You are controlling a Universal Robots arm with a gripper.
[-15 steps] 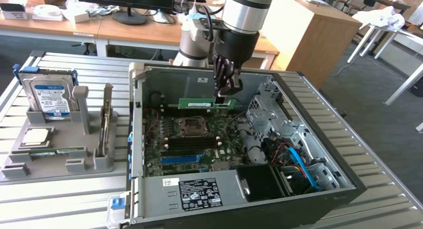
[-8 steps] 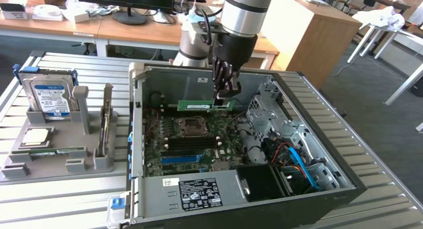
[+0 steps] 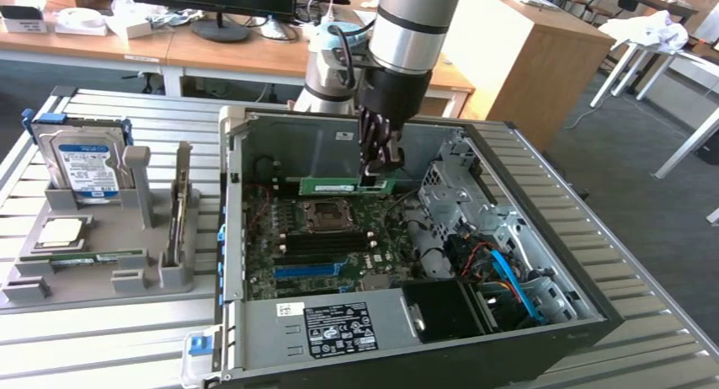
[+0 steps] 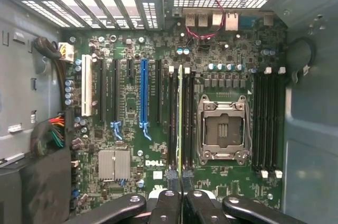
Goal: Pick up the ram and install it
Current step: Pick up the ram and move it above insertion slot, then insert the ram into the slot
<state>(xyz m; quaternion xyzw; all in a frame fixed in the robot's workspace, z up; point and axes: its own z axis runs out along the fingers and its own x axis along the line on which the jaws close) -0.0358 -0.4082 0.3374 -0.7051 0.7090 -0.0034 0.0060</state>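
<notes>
The ram [image 3: 337, 186] hangs on edge inside the case [image 3: 286, 141], above the motherboard [image 3: 264, 237]. The gripper [image 3: 383, 173] is clamped narrowly on its exterior-view-right end. Its long axis parallels the memory slots [image 4: 173, 123] directly below.

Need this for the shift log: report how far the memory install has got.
Done: the memory stick is picked up. In hand: the claw is shut on it, holding it inside the open computer case, above the motherboard. Left: seating it; it hangs edge-on over the black slots, not yet pressed into one.
</notes>
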